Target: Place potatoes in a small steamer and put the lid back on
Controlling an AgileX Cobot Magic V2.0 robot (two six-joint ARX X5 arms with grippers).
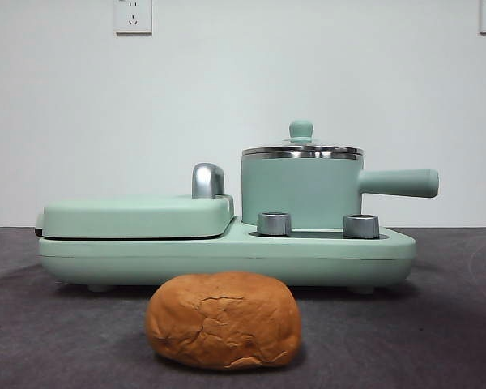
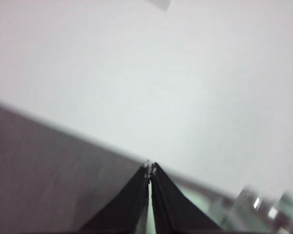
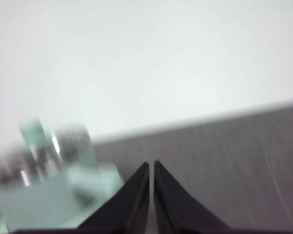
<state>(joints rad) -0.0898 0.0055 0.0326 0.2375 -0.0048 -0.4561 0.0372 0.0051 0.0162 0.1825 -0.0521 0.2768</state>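
Orange-brown, cracked loaf-like potato (image 1: pixel 223 320) lies low centre on the grey desk (image 1: pixel 437 324), before the mint-green cylindrical steamer (image 1: pixel 300 193) capped by its glass lid (image 1: pixel 301 149), both hands closed and empty, moving.

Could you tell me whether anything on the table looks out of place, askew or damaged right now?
Nothing stands out. The lid sits level on the steamer, the potato lies whole on the table in front, its skin merely cracked, and nothing is spilled.
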